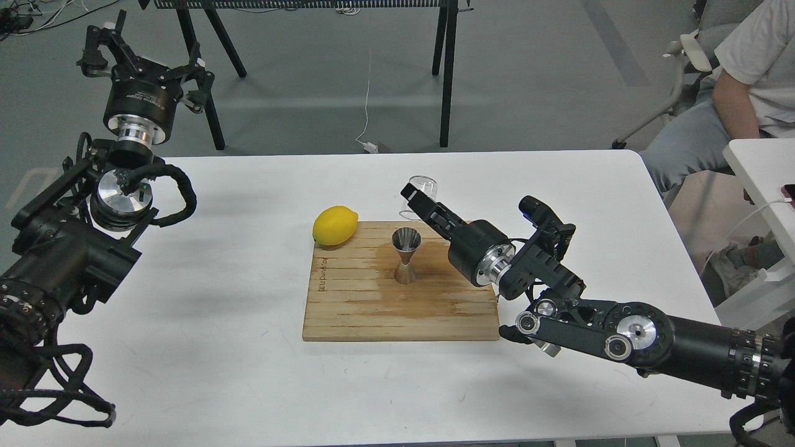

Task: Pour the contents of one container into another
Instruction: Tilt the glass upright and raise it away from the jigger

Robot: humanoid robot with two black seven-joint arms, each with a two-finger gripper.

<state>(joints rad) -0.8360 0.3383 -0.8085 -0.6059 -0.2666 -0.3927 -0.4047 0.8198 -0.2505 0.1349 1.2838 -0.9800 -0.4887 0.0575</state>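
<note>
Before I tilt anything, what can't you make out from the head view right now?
- Small clear glass beaker: its near side is hidden by the right gripper; any liquid inside cannot be told.
- Right gripper fingers: dark and overlapping the glass, so whether they clamp it is unclear.
- Shiny steel hourglass jigger on the wooden board: too small to tell whether its cup holds anything.
- Left gripper: its fingertips blur against dark table legs.

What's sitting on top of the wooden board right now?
On the wooden board stand the steel jigger, upright near its middle, and a lemon at its far left corner. The right hand overhangs its far edge at the glass beaker, hiding what lies below.
</note>
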